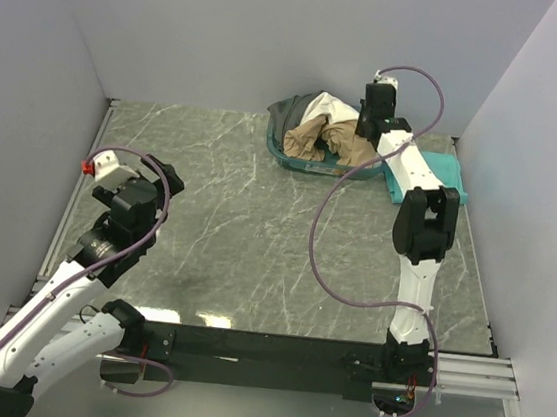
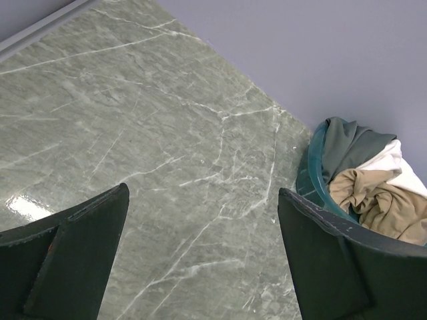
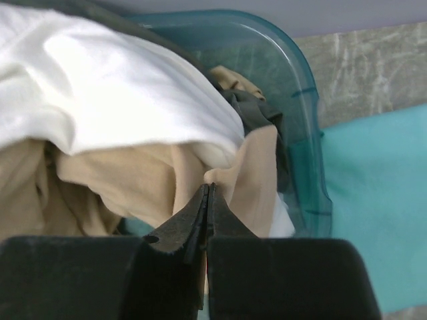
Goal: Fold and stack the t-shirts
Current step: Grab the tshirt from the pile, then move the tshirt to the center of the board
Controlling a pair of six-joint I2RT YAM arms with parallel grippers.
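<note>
Pinching a fold of the crumpled tan cloth t-shirt [image 3: 133, 180] with the right tool [image 3: 208, 197], tips pressed together on the cloth, inside the translucent teal plastic basket [image 3: 303, 100] at the far right of the grey marbled counter [image 1: 256, 226]. Lies straight under that tool, bunched, with no long axis to tell. Leaves the left tool [image 2: 203, 220] spread wide, well apart, over the counter's left side. Counting one basket; three shirts showing in it: the tan one, a white cloth t-shirt [image 3: 100, 87] and a dark grey cloth t-shirt [image 3: 257, 117]; and one flat teal cloth t-shirt [image 3: 380, 200] just beside.
</note>
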